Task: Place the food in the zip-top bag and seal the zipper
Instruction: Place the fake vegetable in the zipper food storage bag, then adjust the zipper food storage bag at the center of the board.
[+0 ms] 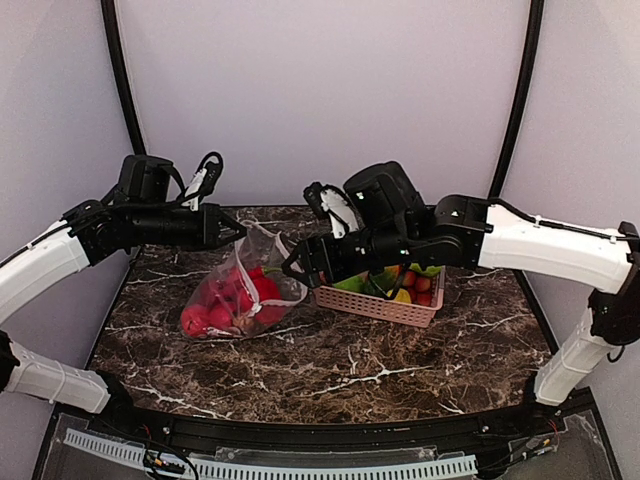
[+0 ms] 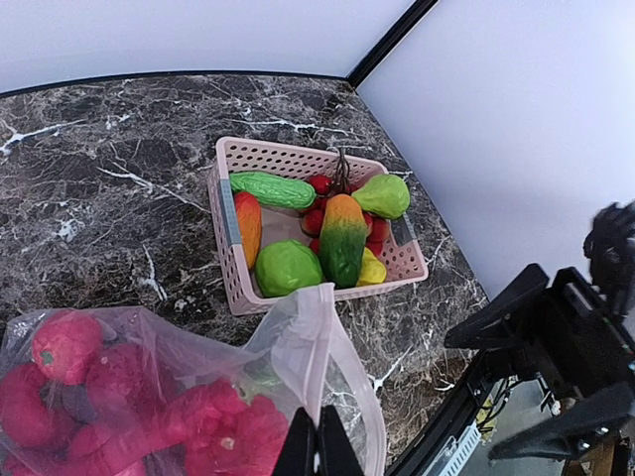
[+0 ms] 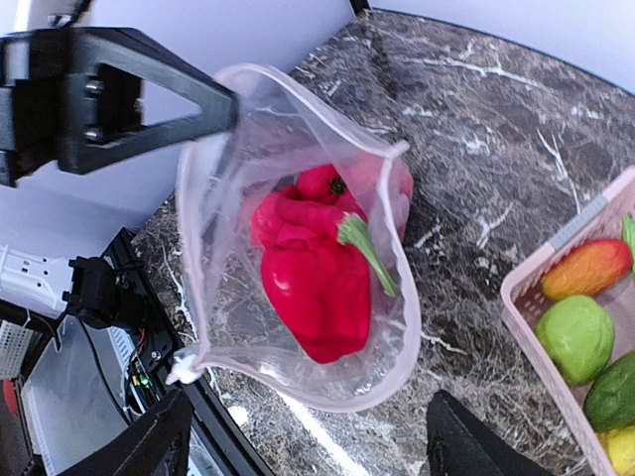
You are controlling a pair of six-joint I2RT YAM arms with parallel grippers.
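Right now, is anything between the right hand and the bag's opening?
Nothing visible does. The left hand pinches the bag by its rim, holding the mouth wide, and the open right hand faces straight in.

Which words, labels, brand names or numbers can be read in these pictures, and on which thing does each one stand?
No text can be read in any view.
Clear plastic zip-top bag: no print that can be read.
Pink lattice plastic basket: a pale grey strip on its rim, which looks blank.
White arm covers: no letters or numbers visible.
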